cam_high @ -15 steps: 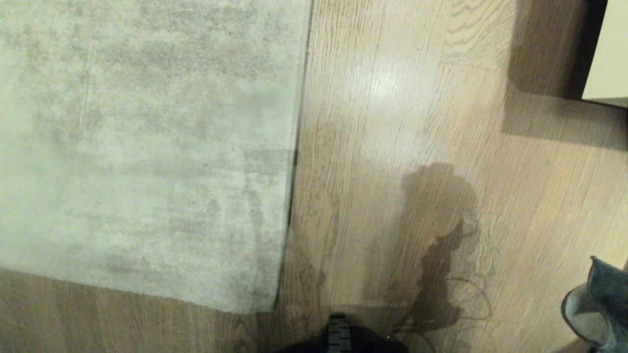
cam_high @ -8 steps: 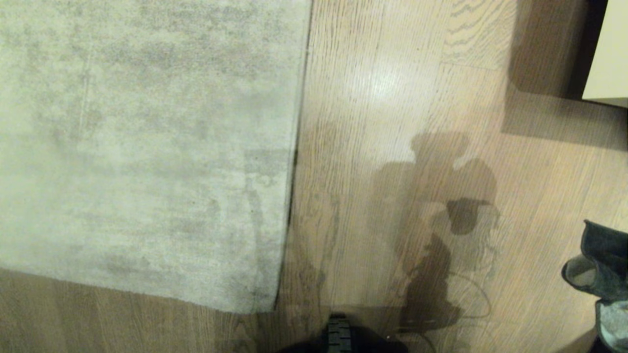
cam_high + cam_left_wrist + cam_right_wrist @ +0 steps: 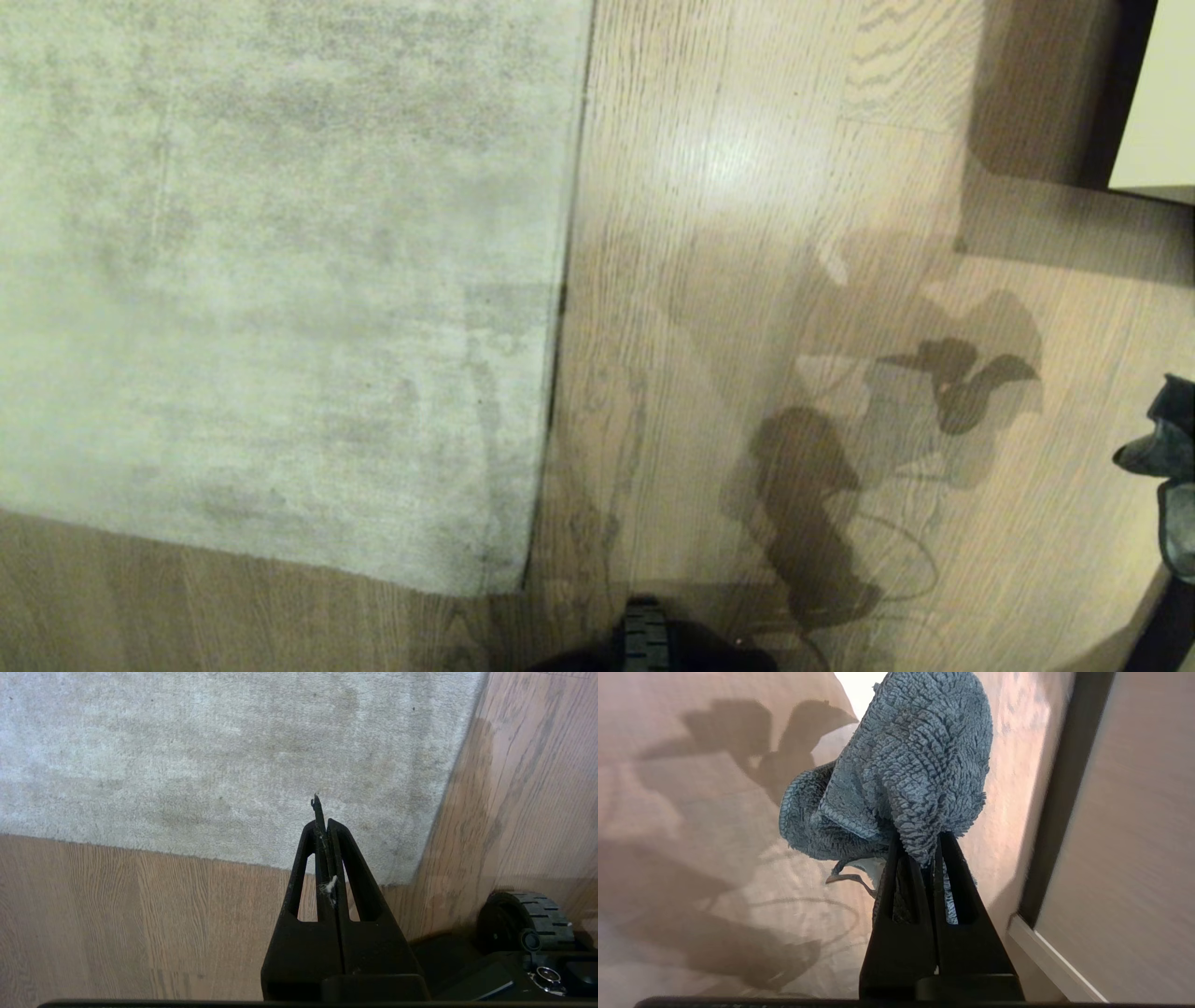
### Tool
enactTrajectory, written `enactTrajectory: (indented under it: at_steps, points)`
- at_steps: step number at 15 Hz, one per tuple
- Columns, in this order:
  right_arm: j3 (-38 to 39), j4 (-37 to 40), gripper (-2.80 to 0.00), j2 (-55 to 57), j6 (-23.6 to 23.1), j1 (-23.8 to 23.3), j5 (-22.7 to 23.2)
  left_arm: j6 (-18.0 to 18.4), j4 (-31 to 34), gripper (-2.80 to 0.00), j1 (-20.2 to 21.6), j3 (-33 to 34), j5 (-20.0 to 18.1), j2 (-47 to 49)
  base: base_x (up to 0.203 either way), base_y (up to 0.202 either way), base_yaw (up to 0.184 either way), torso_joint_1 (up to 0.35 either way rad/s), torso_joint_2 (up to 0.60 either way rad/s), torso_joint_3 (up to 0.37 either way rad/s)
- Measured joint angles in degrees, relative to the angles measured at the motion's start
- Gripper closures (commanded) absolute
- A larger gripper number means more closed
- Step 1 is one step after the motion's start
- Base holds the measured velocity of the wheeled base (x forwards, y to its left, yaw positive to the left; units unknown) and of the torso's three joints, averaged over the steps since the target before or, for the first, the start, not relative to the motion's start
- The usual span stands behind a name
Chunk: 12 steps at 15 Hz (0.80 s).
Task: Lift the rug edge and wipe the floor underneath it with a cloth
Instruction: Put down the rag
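Across the upper left and centre left of the head view lies the rug (image 3: 271, 280), pale grey-beige with darker mottled smudges, flat on the floor (image 3: 728, 187); its straight edge runs down the middle of the frame to a corner at lower centre. The floor fills the right half, light brown planks with a bright sheen at upper centre and arm shadows at lower right. A pale cabinet edge (image 3: 1158, 103) sits at upper right. At the right edge hangs the cloth (image 3: 1162, 439), clamped between the closed fingers of the right gripper (image 3: 924, 854) above bare planks. The left gripper (image 3: 324, 826), fingers pressed together and empty, hangs over the rug's corner, beside a wheel (image 3: 528, 914) of the base.
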State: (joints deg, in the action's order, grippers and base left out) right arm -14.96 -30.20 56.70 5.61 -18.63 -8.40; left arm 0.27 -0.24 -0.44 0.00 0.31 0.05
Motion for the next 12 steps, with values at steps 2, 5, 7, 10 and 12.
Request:
enactTrajectory:
  at_steps: [2,5,7,10,12]
  points:
    - [0.2,-4.2,0.00,5.5,0.0,-1.7,0.1,0.0,0.0,0.00,0.0,0.0,0.0,0.0,0.000,0.000,0.000,0.000,0.00,0.000]
    - [0.1,-12.9,0.00,14.2,-0.1,-3.7,0.2,0.0,0.0,0.00,0.0,0.0,0.0,0.0,0.000,0.000,0.000,0.000,0.00,0.000]
    - [0.0,-17.9,0.00,19.1,-0.1,-5.3,1.6,0.0,0.0,0.00,0.0,0.0,0.0,0.0,0.000,0.000,0.000,0.000,0.00,0.000]
    - [-0.2,-21.0,0.00,23.7,-0.1,-8.8,7.5,0.0,0.0,0.00,0.0,0.0,0.0,0.0,0.000,0.000,0.000,0.000,0.00,0.000]
    - [-0.7,-21.1,0.00,25.5,-0.1,-10.3,8.4,0.0,0.0,0.00,0.0,0.0,0.0,0.0,0.000,0.000,0.000,0.000,0.00,0.000]
